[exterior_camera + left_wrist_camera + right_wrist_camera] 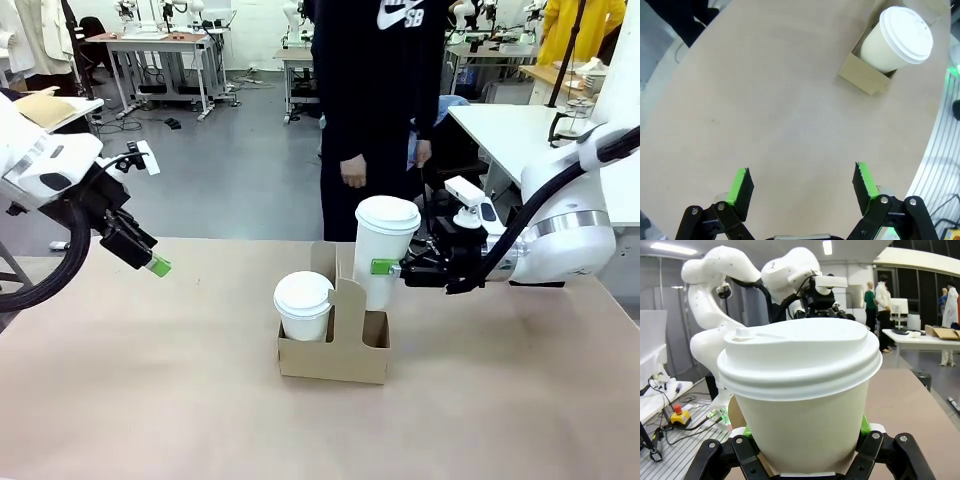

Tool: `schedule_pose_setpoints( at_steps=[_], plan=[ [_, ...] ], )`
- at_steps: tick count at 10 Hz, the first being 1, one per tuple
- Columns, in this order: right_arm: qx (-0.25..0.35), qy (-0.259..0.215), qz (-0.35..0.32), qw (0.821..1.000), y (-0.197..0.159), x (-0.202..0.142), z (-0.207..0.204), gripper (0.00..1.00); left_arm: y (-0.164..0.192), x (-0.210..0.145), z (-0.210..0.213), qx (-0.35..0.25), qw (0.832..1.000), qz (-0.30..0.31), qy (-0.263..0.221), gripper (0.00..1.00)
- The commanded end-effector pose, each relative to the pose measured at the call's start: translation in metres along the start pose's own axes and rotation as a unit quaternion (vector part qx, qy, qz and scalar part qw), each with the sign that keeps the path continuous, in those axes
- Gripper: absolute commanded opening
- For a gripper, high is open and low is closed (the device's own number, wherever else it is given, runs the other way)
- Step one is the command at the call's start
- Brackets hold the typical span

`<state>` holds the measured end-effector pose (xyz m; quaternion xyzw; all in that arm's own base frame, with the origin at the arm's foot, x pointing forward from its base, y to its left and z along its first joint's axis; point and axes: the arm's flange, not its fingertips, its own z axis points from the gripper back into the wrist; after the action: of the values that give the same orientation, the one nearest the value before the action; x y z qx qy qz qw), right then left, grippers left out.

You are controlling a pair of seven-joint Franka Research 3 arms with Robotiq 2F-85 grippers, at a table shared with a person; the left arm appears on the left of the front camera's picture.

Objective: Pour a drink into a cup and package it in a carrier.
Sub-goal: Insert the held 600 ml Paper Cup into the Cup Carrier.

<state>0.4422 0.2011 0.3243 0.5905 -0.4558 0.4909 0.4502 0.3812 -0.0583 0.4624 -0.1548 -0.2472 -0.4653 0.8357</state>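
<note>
The tall white cup [385, 250], capped with a white lid, is held upright in my right gripper [385, 266], which is shut on its side. Its lower end sits at the right side of the brown cardboard carrier [335, 358], behind the upright handle. In the right wrist view the cup [800, 390] stands between the fingers of the right gripper [805, 440]. My left gripper [156, 263] hangs open above the table's left part, well clear of the carrier. Nothing lies between the fingers of the left gripper [802, 182]. The drink is out of view.
A shorter lidded white cup [303, 303] sits in the carrier's left hole; in the left wrist view this shorter cup [900, 40] and a carrier corner [862, 77] appear at the top right. A person [375, 120] stands at the far side, hands down. The brown tabletop [150, 400] is otherwise bare.
</note>
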Motion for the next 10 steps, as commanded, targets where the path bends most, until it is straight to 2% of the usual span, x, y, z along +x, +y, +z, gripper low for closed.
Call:
schedule_pose_setpoints(
  at_steps=[1,4,10],
  plan=[
    [0.019,0.012,0.012,1.000,0.001,-0.001,-0.004,0.81,-0.004,0.006,-0.001,0.006,1.000,0.019,-0.002,1.00],
    [0.045,0.038,-0.012,0.998,0.000,-0.014,-0.013,0.81,-0.004,0.006,-0.001,0.006,1.000,0.019,-0.002,1.00],
    [0.071,0.048,-0.036,0.996,0.002,-0.040,-0.016,0.81,-0.004,0.006,-0.001,0.006,1.000,0.019,-0.002,1.00]
  ],
)
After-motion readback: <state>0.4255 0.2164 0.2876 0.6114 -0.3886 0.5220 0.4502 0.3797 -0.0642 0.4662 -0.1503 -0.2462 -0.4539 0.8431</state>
